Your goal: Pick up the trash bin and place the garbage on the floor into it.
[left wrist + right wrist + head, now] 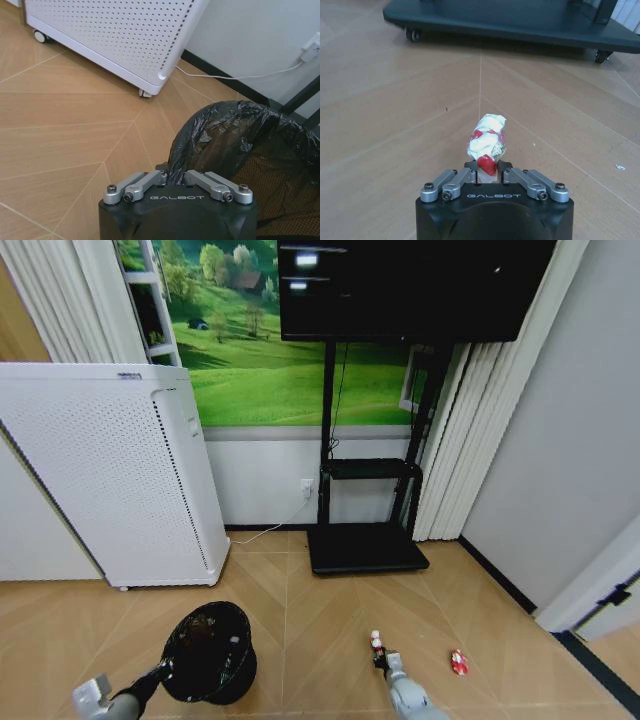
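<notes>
Right wrist view: the right gripper (489, 170) is seen closed around one end of a crumpled red-and-white piece of garbage (487, 140), whose other end juts out beyond the fingertips above the wooden floor (395, 115). The word GALBOT is printed in white on the gripper body. From the head, the same gripper (383, 661) is found low on the floor, right of centre, with the piece (377, 644) at its tip. A second red-and-white piece (458, 662) lies on the floor to the right, well apart from the first. Two such pieces are counted.

In the left wrist view the left gripper (176, 176) is closed on the rim of the trash bin (260, 155), with the black liner bunched between its fingers; GALBOT is again read on its housing. One bin (209, 652) is seen from the head, to the left of the held piece, in front of a white perforated air purifier (110, 470). A black TV stand (365, 540) stands behind, against the wall.
</notes>
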Available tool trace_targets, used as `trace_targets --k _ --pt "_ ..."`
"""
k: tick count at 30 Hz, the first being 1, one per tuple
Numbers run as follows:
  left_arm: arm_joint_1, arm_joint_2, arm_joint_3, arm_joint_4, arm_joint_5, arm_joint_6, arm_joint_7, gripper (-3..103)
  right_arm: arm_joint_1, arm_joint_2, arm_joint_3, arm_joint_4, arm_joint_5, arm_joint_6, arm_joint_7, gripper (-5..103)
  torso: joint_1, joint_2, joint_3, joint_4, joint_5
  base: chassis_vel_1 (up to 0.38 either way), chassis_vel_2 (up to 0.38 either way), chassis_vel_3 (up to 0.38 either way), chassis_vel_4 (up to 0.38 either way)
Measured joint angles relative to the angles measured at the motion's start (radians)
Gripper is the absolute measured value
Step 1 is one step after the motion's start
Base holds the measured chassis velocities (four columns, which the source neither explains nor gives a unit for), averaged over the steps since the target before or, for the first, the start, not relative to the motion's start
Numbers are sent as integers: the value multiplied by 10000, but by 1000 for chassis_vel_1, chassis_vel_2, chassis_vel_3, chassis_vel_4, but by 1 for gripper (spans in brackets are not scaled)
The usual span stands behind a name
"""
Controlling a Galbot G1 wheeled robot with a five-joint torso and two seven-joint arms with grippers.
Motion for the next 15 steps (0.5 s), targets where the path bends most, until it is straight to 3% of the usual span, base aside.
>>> trace_targets --k 4,8,10,11,13,14,15 --pt "-404 199 221 192 52 108 122 4 -1001 -458 184 1568 1057 -12 -356 19 0 0 0 -6 1 0 0 0 0" --pt "-883 429 538 563 225 -109 262 4 -1888 -646 629 3082 1434 207 -397 19 0 0 0 2 4 0 0 0 0" --pt "-1794 854 1203 1197 554 -754 690 4 -2823 -845 1101 4675 1740 535 -427 19 0 0 -1 -5 1 0 0 0 0" --pt "-1794 854 1203 1197 554 -754 690 4 -2823 -845 1101 4675 1740 535 -427 19 0 0 -1 -5 1 0 0 0 0" --pt "-2349 1136 1750 1864 1071 -1257 1551 4 -3346 -915 1219 5820 1865 1063 -217 19 0 0 0 -24 -3 0 0 0 0" --pt "-2414 1145 1849 2146 1464 -1535 1984 4 -3421 -1000 1124 6486 1872 1295 -12 19 0 0 0 -13 -5 0 0 0 0" --pt "-2414 1145 1849 2146 1464 -1535 1984 4 -3421 -1000 1124 6486 1872 1295 -12 19 0 0 0 -13 -5 0 0 0 0"
